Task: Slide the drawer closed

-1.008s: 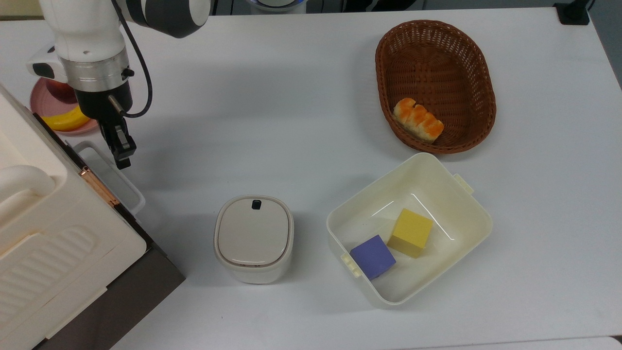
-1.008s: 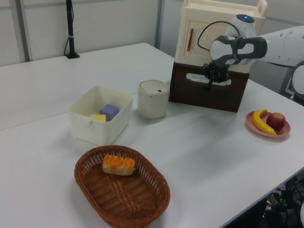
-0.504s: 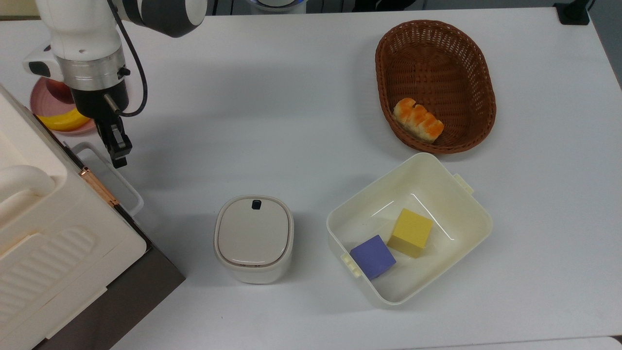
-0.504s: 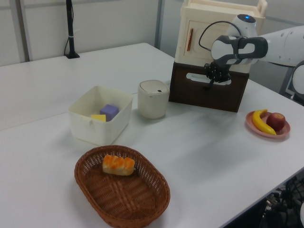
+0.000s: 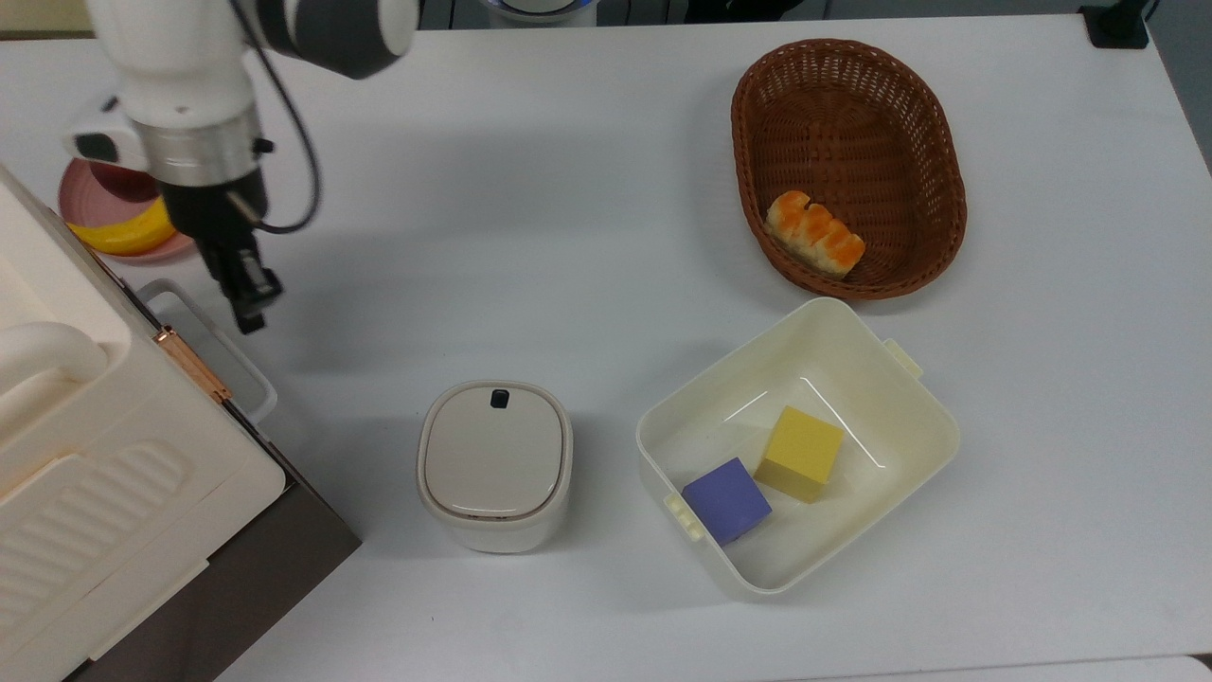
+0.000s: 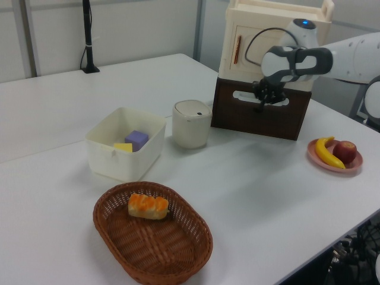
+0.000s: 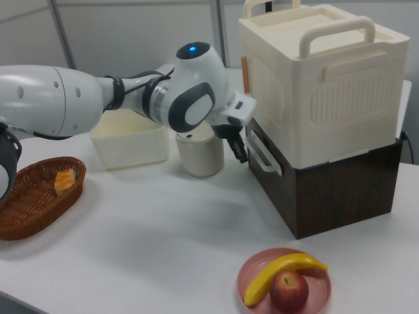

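Dark brown drawer (image 7: 327, 190) sat flush under the cream cabinet (image 7: 321, 85), its white loop handle (image 7: 262, 154) sticking out. Just beside that handle hung the gripper (image 5: 250, 317), fingers pressed together, with bare white table (image 5: 530, 237) beyond.

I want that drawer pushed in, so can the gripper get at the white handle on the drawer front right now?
Probably yes. The gripper sits right beside the white loop handle on the dark drawer front, and nothing stands between them; the lidded canister is off to the side.

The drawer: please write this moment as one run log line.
stage: drawer looks closed | claw: beside white handle, shut | canister: upright
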Controlling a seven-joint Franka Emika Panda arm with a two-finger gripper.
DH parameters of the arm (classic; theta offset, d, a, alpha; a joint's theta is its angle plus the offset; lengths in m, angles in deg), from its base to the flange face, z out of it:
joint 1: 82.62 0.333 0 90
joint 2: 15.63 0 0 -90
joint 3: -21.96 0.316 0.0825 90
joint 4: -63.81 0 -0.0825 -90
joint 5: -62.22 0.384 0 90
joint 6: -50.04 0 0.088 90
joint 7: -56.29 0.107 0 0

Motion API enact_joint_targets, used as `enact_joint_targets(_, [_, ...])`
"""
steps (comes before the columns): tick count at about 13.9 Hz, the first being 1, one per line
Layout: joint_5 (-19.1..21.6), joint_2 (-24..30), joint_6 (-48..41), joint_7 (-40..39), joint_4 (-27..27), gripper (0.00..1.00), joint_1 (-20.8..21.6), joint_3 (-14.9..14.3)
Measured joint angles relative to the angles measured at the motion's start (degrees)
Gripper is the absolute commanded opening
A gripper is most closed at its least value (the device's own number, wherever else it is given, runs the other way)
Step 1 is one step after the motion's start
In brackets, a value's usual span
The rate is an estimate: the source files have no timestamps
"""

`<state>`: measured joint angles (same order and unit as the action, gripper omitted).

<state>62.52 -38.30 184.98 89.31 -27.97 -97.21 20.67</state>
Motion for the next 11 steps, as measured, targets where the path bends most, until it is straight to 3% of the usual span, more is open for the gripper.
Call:
enact_joint_targets(5, [-0.44, -0.83, -0.78, -5.53, -0.55, 0.00, 7.72, 2.02])
enact_joint_targets(7, [-0.72, -0.05, -3.87, -9.98, 0.02, 0.07, 8.93, 4.24])
enact_joint_targets(8, [-0.79, 0.89, -7.34, -13.01, 0.51, 0.18, 9.05, 5.55])
enact_joint_targets(10, [-0.89, 4.98, -18.39, -19.55, 2.03, 0.58, 9.34, 7.78])
enact_joint_targets(11, [-0.91, 7.00, -22.68, -22.02, 2.38, 1.00, 9.45, 8.19])
